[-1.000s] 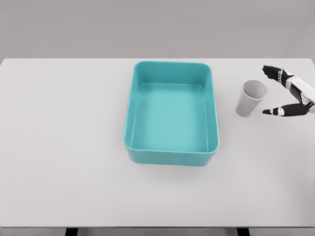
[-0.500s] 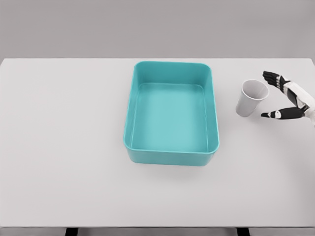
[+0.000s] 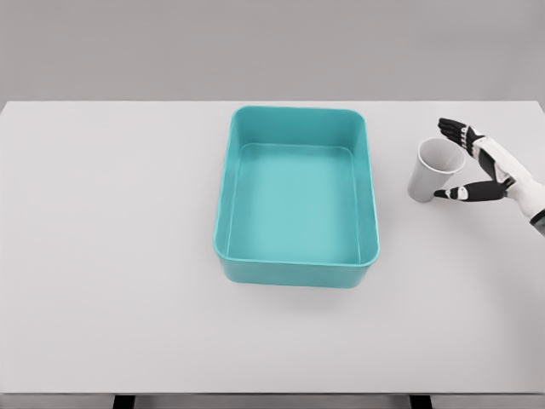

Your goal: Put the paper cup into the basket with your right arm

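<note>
Near worktop (image 3: 111, 256) right edge: plain white paper cup (image 3: 433, 171), no print, upright. Right hand (image 3: 473, 164) spread around it, not gripping; arm cut off by frame. Teal basket (image 3: 294, 268) mid-worktop, unlabelled.

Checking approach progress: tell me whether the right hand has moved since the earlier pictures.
Yes. The right hand has moved left toward the paper cup, fingers open around it.
</note>
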You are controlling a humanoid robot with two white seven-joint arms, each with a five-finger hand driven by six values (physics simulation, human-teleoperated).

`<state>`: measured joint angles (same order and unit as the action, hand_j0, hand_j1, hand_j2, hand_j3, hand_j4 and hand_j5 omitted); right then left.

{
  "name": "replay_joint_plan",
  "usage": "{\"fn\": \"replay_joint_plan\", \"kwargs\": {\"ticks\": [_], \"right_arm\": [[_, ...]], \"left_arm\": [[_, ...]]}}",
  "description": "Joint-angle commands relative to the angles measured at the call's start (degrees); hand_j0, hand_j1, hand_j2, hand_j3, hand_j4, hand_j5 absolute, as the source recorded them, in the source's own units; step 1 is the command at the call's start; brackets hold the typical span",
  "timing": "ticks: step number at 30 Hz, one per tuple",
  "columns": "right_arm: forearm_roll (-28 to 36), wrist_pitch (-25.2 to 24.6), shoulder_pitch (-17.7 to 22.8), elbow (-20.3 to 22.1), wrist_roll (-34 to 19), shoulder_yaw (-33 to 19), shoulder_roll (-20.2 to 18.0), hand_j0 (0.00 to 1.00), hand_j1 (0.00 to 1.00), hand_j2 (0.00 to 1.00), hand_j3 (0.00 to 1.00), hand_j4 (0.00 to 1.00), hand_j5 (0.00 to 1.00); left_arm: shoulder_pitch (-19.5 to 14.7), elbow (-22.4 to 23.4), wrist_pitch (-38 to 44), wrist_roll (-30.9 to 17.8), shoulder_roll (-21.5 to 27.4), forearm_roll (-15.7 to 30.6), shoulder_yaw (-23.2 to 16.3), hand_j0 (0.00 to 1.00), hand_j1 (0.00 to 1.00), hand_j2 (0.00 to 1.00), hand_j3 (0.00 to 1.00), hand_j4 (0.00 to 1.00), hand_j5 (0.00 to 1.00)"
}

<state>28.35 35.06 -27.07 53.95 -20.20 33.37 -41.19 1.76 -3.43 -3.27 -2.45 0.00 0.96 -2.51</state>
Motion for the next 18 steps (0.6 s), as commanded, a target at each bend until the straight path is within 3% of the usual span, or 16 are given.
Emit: {"fn": "replay_joint_plan", "kwargs": {"ticks": [1, 18], "right_arm": [[0.39, -0.06, 0.0, 0.1, 0.34, 0.2, 0.24, 1.0, 1.0, 1.0, 1.0, 1.0, 1.0], [0.3, -0.06, -0.09, 0.28, 0.42, 0.81, 0.85, 1.0, 1.0, 1.0, 1.0, 1.0, 1.0]], "left_arm": [[0.0, 0.0, 0.02, -0.01, 0.0, 0.0, 0.05, 1.0, 1.0, 1.0, 1.0, 1.0, 1.0], [0.0, 0.0, 0.02, -0.01, 0.0, 0.0, -0.04, 1.0, 1.0, 1.0, 1.0, 1.0, 1.0]]}}
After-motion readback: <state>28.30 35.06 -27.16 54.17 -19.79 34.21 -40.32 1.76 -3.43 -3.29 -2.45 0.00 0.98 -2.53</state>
